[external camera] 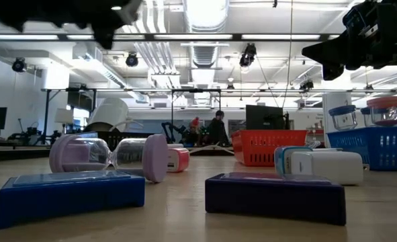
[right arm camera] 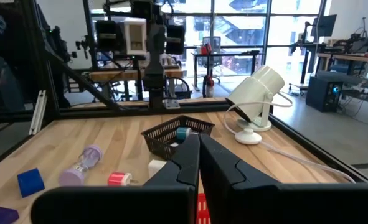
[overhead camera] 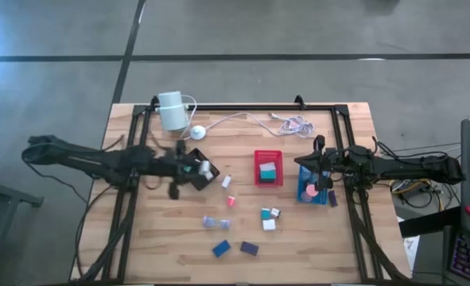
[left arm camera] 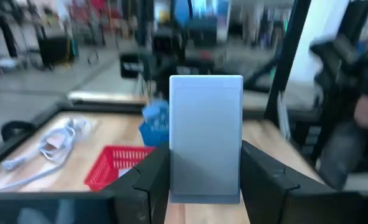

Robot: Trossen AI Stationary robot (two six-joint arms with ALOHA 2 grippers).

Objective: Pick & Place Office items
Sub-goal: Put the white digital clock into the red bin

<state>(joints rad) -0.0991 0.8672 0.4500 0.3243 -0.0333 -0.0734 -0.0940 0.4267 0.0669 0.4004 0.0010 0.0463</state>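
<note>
The left gripper (overhead camera: 205,168) extends horizontally above the black tray (overhead camera: 193,169), raised off the table, fingers (left arm camera: 151,180) clamped on a pale block (left arm camera: 206,138). The right gripper (overhead camera: 318,170) hovers over the blue tray (overhead camera: 310,191), fingers (right arm camera: 184,163) pressed together, empty. Remaining office items (overhead camera: 269,219) lie scattered on the table (overhead camera: 155,238).

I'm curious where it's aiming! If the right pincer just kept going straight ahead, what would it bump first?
The right pincer would probably hit the left gripper holding a pale block; depth is unclear.
</note>
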